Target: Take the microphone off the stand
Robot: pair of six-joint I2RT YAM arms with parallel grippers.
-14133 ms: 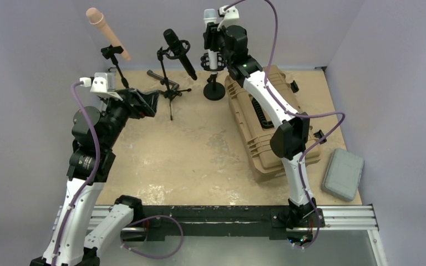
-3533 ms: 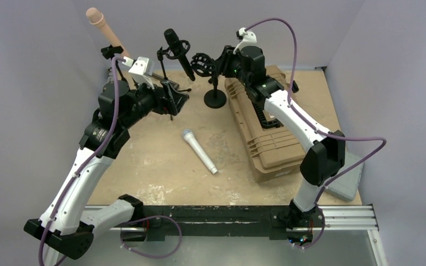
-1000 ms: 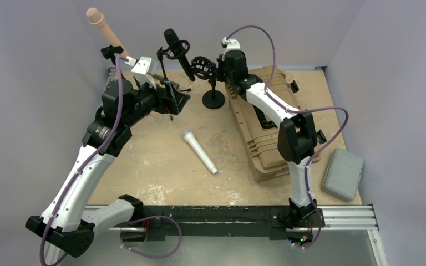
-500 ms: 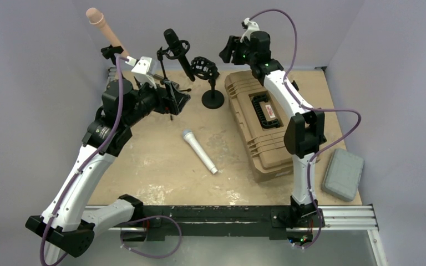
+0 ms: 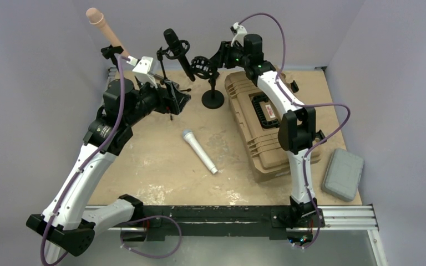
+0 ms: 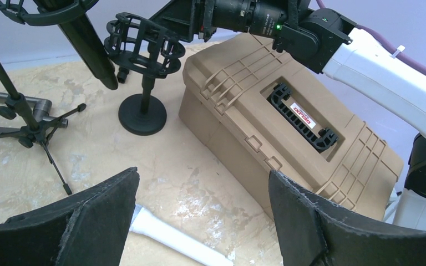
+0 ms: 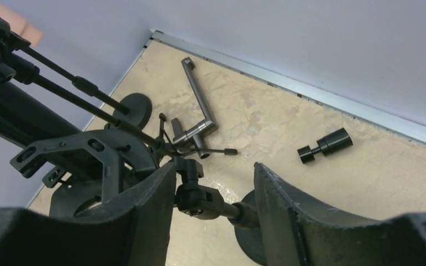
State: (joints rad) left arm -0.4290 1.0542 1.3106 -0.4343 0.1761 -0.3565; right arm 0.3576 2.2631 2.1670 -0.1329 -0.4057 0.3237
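The white microphone with a grey head (image 5: 198, 151) lies flat on the table, out of any stand; its handle shows low in the left wrist view (image 6: 172, 244). The empty black shock-mount stand (image 5: 205, 64) stands on its round base (image 5: 213, 100). My right gripper (image 5: 218, 55) is open just right of the mount; in the right wrist view (image 7: 213, 210) the stand's swivel joint (image 7: 205, 199) sits between the fingers, untouched. My left gripper (image 5: 181, 100) is open and empty, above the table by the tripod (image 6: 202, 221).
A black microphone (image 5: 178, 52) sits in a tripod stand (image 5: 169, 91) and a tan microphone (image 5: 108, 32) in a stand at far left. A tan hard case (image 5: 266, 124) lies right of centre, a grey case (image 5: 344, 173) at far right. Loose metal parts (image 7: 197, 111) and a black knob (image 7: 324, 147) lie by the back wall.
The white microphone, once in the shock mount with my right gripper at it, has lain on the table for over 3 seconds. My right gripper swung back right, then returned beside the mount. Left arm still.
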